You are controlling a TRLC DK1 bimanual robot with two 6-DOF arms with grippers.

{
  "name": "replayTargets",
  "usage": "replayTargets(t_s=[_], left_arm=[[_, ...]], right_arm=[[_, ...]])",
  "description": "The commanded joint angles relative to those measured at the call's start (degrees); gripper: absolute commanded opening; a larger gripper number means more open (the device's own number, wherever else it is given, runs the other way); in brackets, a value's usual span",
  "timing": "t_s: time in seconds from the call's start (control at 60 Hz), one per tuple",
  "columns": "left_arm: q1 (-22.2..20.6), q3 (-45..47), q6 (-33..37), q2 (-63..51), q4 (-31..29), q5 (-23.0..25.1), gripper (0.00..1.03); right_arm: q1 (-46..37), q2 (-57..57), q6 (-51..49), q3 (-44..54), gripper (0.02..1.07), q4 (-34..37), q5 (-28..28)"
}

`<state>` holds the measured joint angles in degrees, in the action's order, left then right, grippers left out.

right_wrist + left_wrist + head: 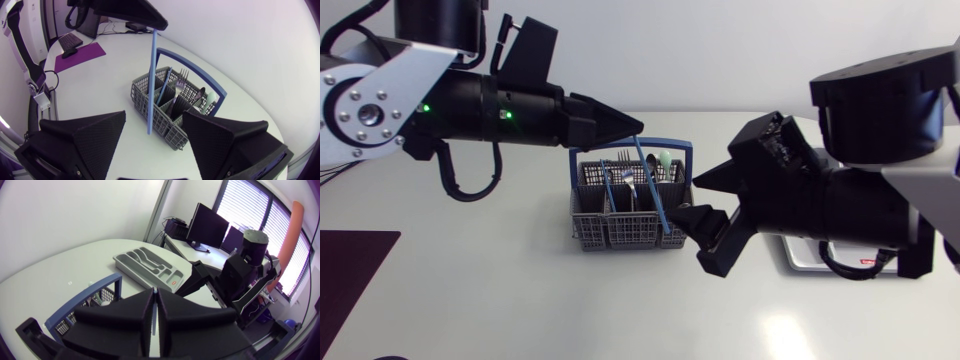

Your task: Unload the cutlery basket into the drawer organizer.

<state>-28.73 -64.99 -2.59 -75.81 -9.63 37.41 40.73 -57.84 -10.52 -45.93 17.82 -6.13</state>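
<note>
A grey cutlery basket [625, 228] with a blue handle [665, 147] stands mid-table, holding forks [623, 170], a spoon and a mint-coloured piece. My left gripper [632, 127] hovers above it, shut on the top end of a long thin blue stick [653, 190]. The stick [151, 80] hangs down in front of the basket [165, 117]. Its lower end sits between the wide-apart fingers of my right gripper [154, 122], which is open and does not touch it. The grey drawer organizer [145, 264] lies to the right of the basket, and my right arm mostly hides it in the head view.
A dark purple mat [348, 268] lies at the table's front left corner. My right arm [840, 200] covers the table's right side, over the organizer's edge [802, 258].
</note>
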Motion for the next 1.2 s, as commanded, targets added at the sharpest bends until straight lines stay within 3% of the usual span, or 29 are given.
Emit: replayTargets(t_s=[0.0,0.167,0.583,0.783,0.833,0.883,0.9,0.917,1.033,1.183], left_arm=[[-0.98,-2.86,-2.77,-2.06,-0.48,1.53,0.04],[-1.50,-4.97,-5.32,-4.70,-0.74,3.72,0.04],[-1.33,-5.32,-5.94,-5.31,-1.80,3.81,0.04],[-0.80,-5.41,-5.94,-5.14,-2.41,4.08,0.04],[-0.62,-5.50,-6.02,-4.96,-2.41,4.08,0.12],[-0.54,-5.85,-6.02,-4.70,-2.41,4.08,0.30],[-0.54,-5.85,-6.02,-4.70,-2.41,4.08,0.30],[-0.45,-6.11,-5.94,-4.43,-2.41,4.08,0.38],[1.48,-10.15,-6.02,-4.35,-2.85,4.08,0.65],[4.39,-17.54,-6.55,-5.75,-5.31,4.25,0.75]], right_arm=[[0.31,-2.36,0.94,-1.09,0.80,-0.69,-0.55],[-0.04,-5.00,0.50,-0.30,0.61,-4.11,-1.87],[-1.44,-8.78,-0.81,-0.03,0.19,-8.86,0.15],[-1.53,-8.51,-0.81,0.32,0.12,-8.42,-0.11],[-1.53,-8.25,-0.99,0.58,0.10,-8.16,-0.37],[-1.27,-7.72,-1.60,0.93,0.10,-7.28,-0.99],[-1.27,-7.72,-1.60,0.93,0.10,-7.28,-0.99],[-1.09,-7.46,-1.87,1.11,0.10,-6.75,-1.16],[-0.39,-5.96,-2.31,2.07,0.10,-5.08,-1.52],[-0.39,-3.94,-2.48,3.66,0.10,-3.59,-1.60]])
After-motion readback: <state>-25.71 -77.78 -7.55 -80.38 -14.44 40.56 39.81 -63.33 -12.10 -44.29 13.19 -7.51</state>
